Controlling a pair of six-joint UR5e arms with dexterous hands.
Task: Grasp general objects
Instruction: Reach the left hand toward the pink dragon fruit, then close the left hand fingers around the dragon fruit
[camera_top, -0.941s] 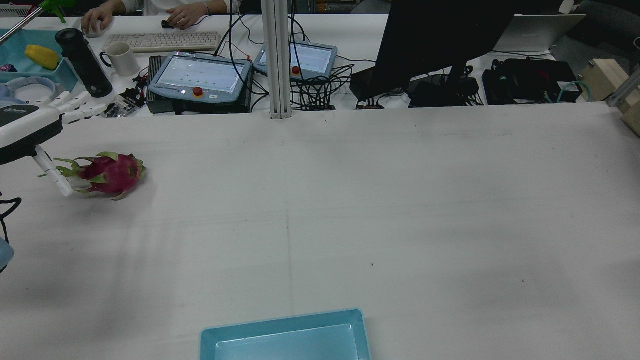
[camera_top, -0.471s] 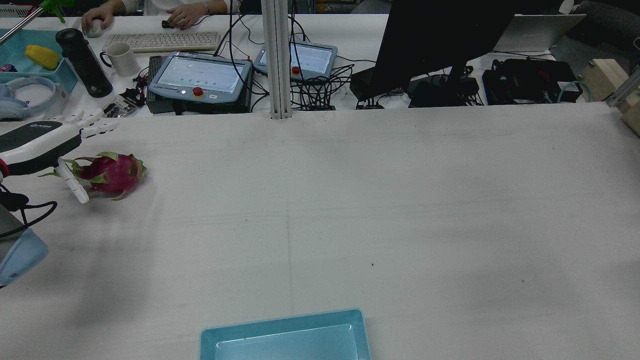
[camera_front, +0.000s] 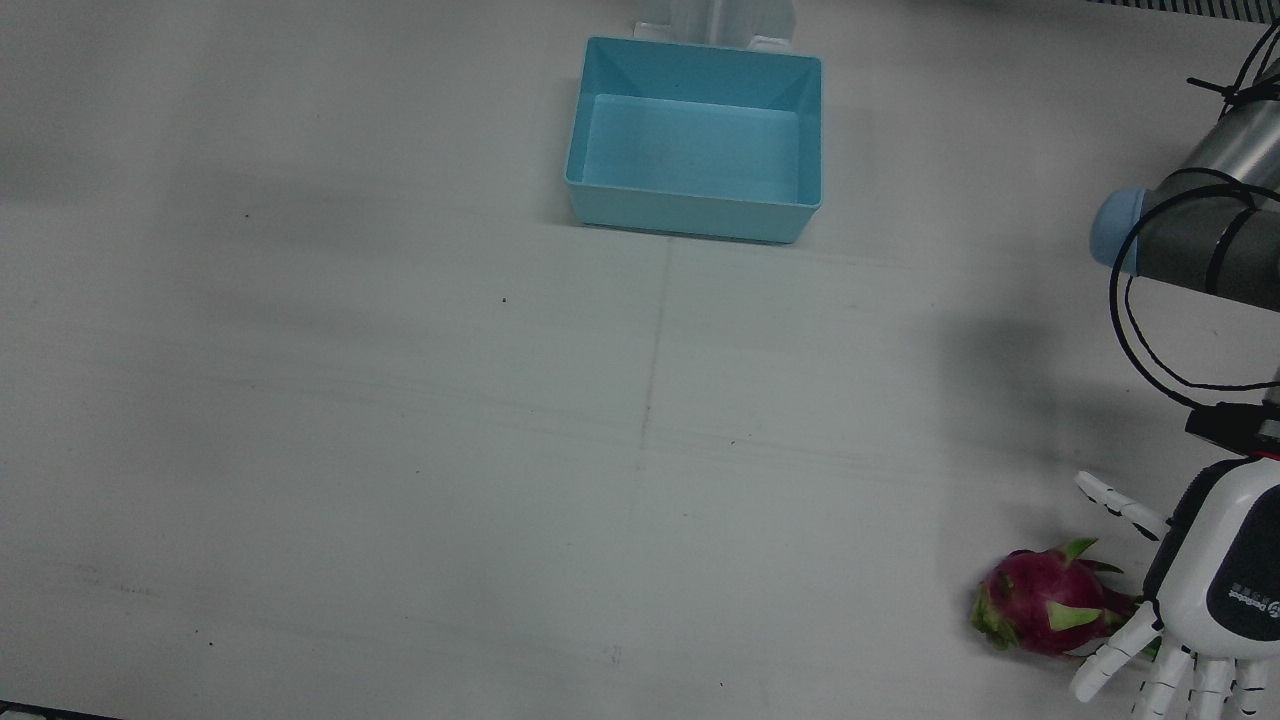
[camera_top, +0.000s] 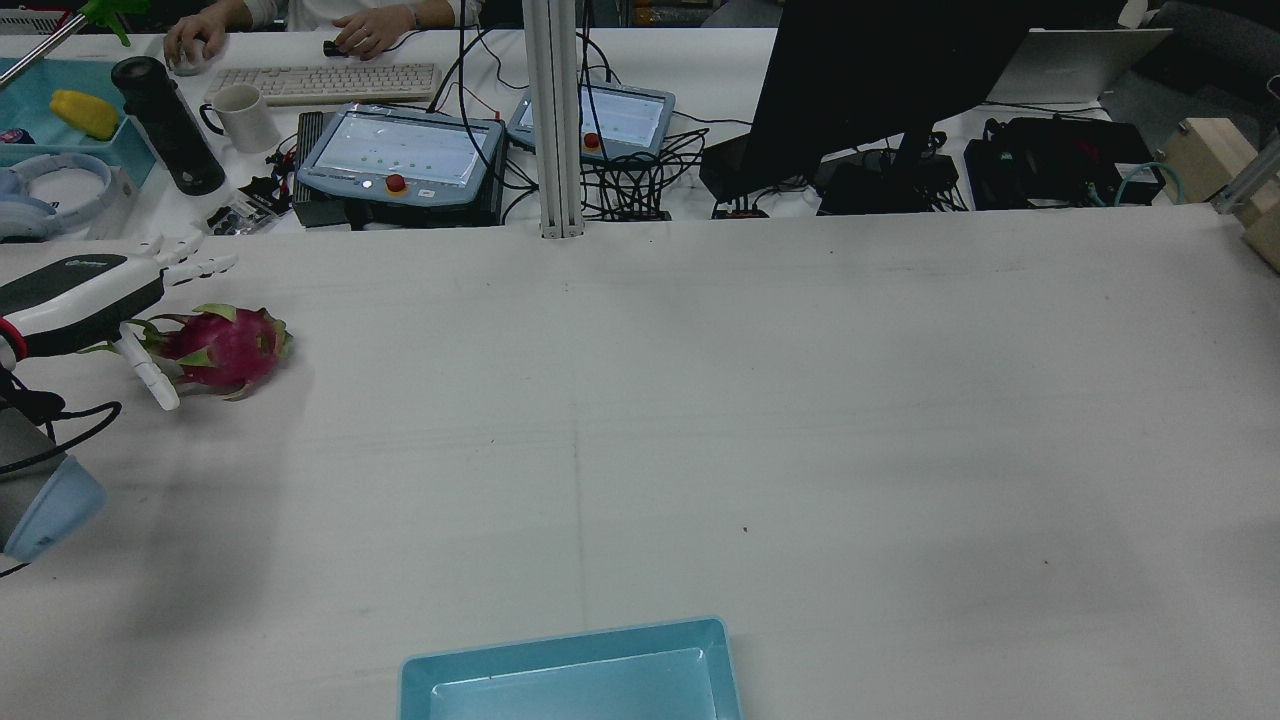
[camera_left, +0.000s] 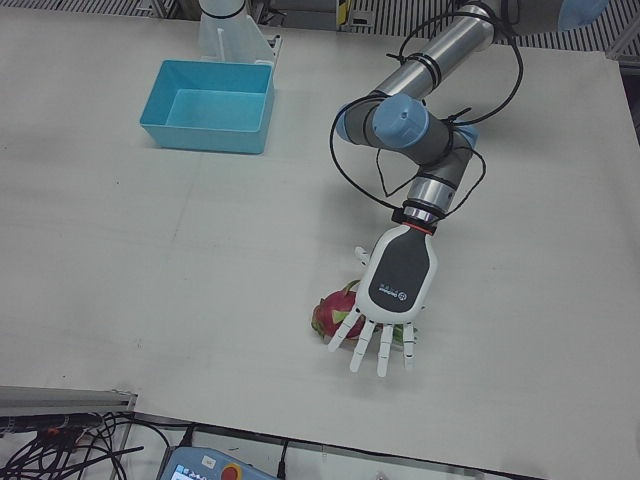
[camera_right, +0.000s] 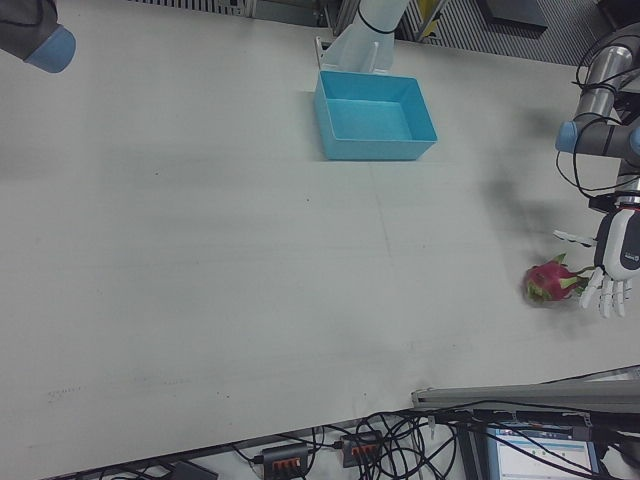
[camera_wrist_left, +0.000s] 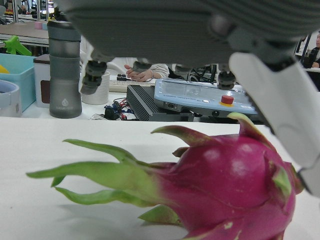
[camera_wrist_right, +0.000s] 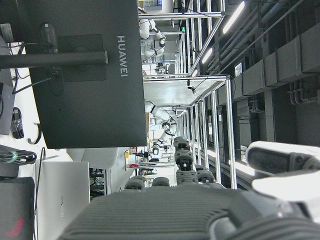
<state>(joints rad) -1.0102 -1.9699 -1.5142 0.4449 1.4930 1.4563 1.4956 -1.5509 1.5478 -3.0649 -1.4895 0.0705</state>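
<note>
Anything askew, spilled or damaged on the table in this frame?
Nothing stands out. The dragon fruit lies on its side near the table edge, looking intact, with the open left hand spread over it. The blue bin sits upright and empty. No spills show.

The left hand (camera_left: 398, 288) covers part of the dragon fruit (camera_left: 335, 312) (contact unclear there).

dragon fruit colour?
Dragon fruit: magenta-pink skin with green leafy scales; clearest in the left hand view.
</note>
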